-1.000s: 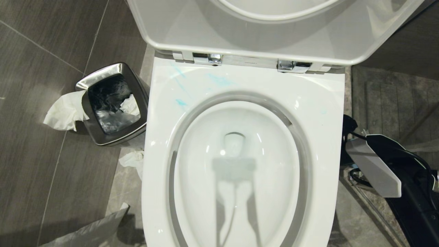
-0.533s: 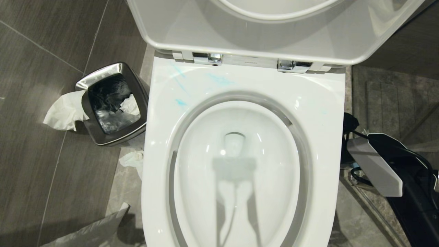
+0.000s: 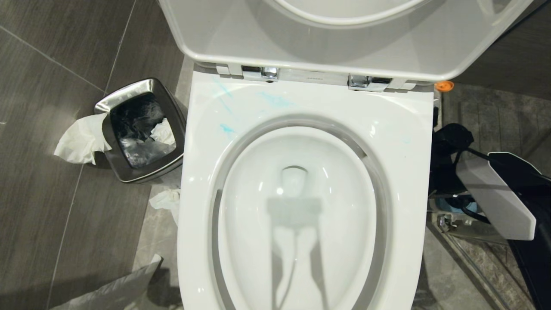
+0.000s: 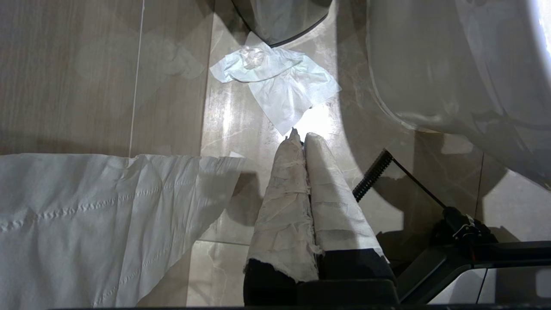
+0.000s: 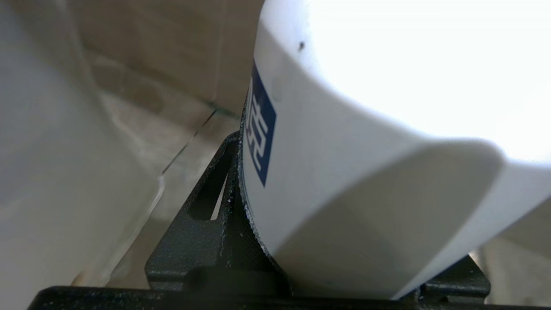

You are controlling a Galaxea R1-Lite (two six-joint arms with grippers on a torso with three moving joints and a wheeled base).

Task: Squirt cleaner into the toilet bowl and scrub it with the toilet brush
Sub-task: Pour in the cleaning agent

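Note:
The toilet bowl (image 3: 409, 172) fills the middle of the head view, seat and lid (image 3: 327, 43) raised. Turquoise smears of cleaner (image 3: 275, 101) streak the far left of its rim. To the right of the bowl my right arm (image 3: 495, 193) reaches down over the floor. In the right wrist view my right gripper (image 5: 344, 206) is shut on a white bottle (image 5: 353, 142) with a blue label. An orange cap (image 3: 444, 85) shows by the lid's corner. The toilet brush is out of view. My left gripper (image 4: 300, 135), wrapped in white cloth, hangs shut over the floor left of the bowl.
A square steel bin (image 3: 142, 129) stands left of the bowl, tissue (image 3: 79, 137) hanging over its side. More tissue (image 4: 280, 82) lies on the tiles beside the bowl. A sheet of paper (image 4: 86, 215) lies near my left gripper. Something blue (image 3: 471, 206) sits under my right arm.
My right arm has moved farther from me and to the right beside the bowl. The orange cap has come into view by the lid's corner. The left arm is still.

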